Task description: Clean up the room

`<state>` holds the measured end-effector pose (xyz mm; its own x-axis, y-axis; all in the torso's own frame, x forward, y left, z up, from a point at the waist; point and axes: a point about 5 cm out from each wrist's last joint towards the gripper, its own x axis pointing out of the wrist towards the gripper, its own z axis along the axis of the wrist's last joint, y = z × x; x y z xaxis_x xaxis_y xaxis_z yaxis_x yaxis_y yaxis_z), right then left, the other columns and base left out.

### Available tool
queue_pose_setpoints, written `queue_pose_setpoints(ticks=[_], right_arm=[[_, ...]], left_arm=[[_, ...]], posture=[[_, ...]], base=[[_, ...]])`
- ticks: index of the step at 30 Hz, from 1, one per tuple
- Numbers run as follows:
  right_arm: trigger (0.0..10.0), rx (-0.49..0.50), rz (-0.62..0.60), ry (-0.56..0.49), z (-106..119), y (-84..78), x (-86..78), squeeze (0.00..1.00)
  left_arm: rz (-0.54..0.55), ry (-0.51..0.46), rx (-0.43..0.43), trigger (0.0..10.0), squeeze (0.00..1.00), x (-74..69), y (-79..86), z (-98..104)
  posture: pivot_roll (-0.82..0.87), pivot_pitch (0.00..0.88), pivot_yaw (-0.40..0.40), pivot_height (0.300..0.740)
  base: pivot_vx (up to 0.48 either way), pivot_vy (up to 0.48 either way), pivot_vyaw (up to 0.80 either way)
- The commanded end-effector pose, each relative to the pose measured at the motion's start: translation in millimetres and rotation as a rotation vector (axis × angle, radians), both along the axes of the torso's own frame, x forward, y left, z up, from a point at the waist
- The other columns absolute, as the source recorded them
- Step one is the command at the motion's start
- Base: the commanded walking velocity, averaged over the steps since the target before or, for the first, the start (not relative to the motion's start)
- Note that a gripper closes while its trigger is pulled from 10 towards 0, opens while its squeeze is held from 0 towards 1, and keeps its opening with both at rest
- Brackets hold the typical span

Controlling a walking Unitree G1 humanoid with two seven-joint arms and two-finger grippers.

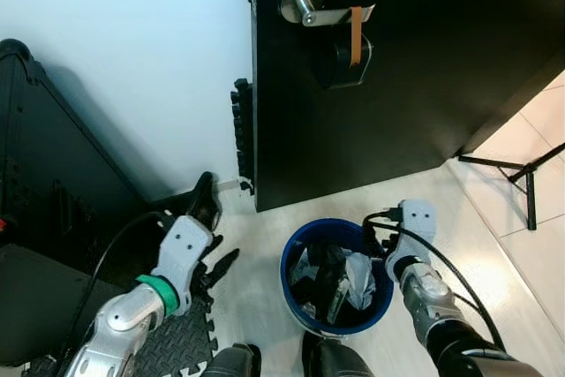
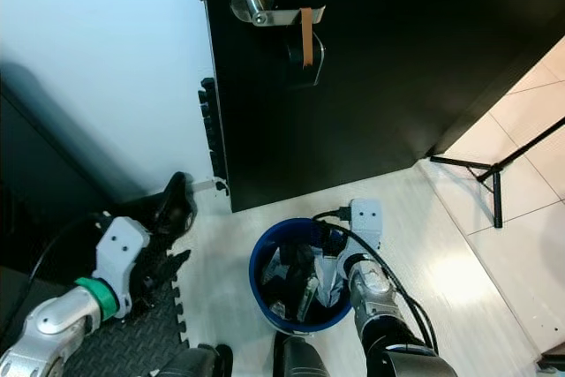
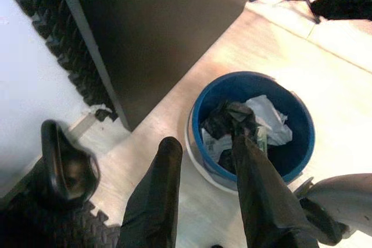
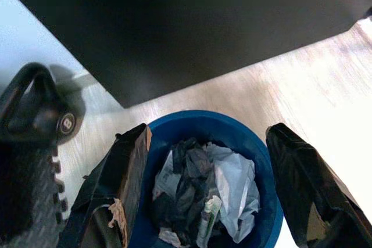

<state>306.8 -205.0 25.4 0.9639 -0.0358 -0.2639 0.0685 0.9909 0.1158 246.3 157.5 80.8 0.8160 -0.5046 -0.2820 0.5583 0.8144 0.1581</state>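
A round blue bin stands upright on the pale wood-look floor, its mouth facing straight up, just in front of the open black door. It is a smooth plastic tub with a thick rim, packed with crumpled black bags, white paper and a small green-and-white wrapper.

The right hand hangs over the bin with its two long black fingers spread wide, one finger toward the 9 o'clock side of the rim and the other past the 3 o'clock side, nothing between them. The left hand sits at the bin's 9 o'clock, its fingers also parted and empty, one tip overlapping the near rim in its wrist view.

At the bin's 10 o'clock, against the white wall, a black kettlebell rests at the edge of a dark, textured interlocking foam mat. A stack of similar foam tiles leans upright at the door's handle edge. The door carries a brushed-metal lever handle with an orange strap hanging from it. A thin black stand leg lies on the floor at the bin's 2 o'clock, and a black case stands far left.
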Motion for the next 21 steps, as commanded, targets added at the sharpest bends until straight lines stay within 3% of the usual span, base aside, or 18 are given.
queue_pose_setpoints(ticks=[1, 9, 18, 21], right_arm=[[10.0, 0.029, -0.047, 0.028, -14.8, -5.4, -16.8, 0.00], [10.0, 0.065, -0.068, 0.023, -23.4, -8.5, -29.8, 0.00], [10.0, 0.084, -0.048, 0.016, -27.1, -1.3, -34.5, 0.00], [10.0, 0.065, 0.000, 0.035, -32.6, 8.3, -39.1, 0.00]], left_arm=[[-0.001, 0.051, 0.009, 10.0, 0.00, -3.3, -6.8, -13.9], [0.083, 0.079, 0.052, 10.0, 0.00, 1.1, -1.9, -30.2], [0.175, 0.134, 0.071, 10.0, 0.00, 2.1, 4.0, -49.6], [0.261, 0.179, 0.090, 10.0, 0.00, 1.9, 11.5, -65.7]], posture=[[0.12, 0.121, 0.035, 0.737], [0.10, 0.096, 0.032, 0.740], [0.09, 0.078, 0.023, 0.740], [0.08, 0.045, 0.012, 0.740]], base=[[0.000, 0.000, 0.00], [0.000, 0.000, 0.00], [0.000, 0.000, 0.00], [0.000, 0.000, 0.00]])
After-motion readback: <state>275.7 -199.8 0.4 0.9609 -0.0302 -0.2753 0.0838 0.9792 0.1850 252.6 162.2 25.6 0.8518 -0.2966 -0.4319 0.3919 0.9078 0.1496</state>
